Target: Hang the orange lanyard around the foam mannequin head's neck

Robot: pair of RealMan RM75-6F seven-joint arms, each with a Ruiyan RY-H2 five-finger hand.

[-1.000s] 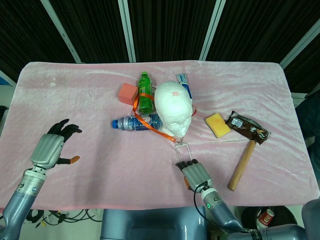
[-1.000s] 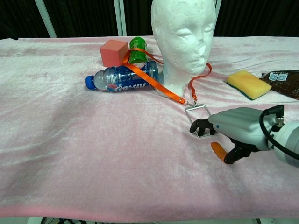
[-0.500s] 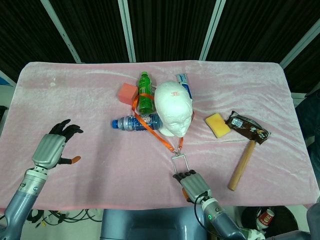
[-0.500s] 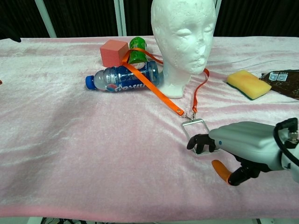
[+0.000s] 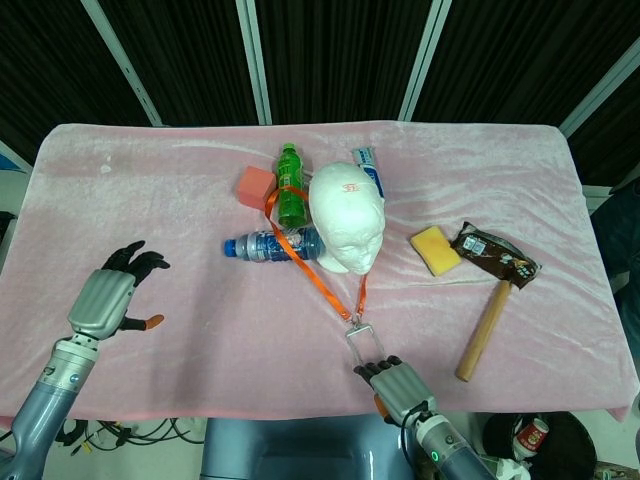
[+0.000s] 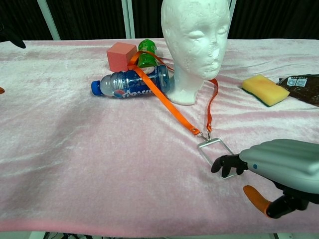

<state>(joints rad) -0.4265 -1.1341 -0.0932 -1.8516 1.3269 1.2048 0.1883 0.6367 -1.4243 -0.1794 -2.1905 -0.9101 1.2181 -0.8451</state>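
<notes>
orange lanyard (image 6: 172, 104) already looped round the foam mannequin head (image 6: 195, 35) at far centre; right robot hand (image 6: 279, 167) presses curled fingertips on its clear badge holder (image 6: 215, 149) near the counter (image 5: 200, 330) near edge, so ease off; left robot hand (image 5: 105, 300) spread, empty, with room at left.

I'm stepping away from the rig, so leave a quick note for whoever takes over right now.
Left robot hand: open, holding nothing, over the left of the table.
Right robot hand: at the near edge, fingertips on the badge holder.
Orange lanyard: looped behind the foam mannequin head, one side draped over the blue bottle and green bottle.
Done: loop roughly around the neck.
Left: free the strap from the bottles, release.
</notes>
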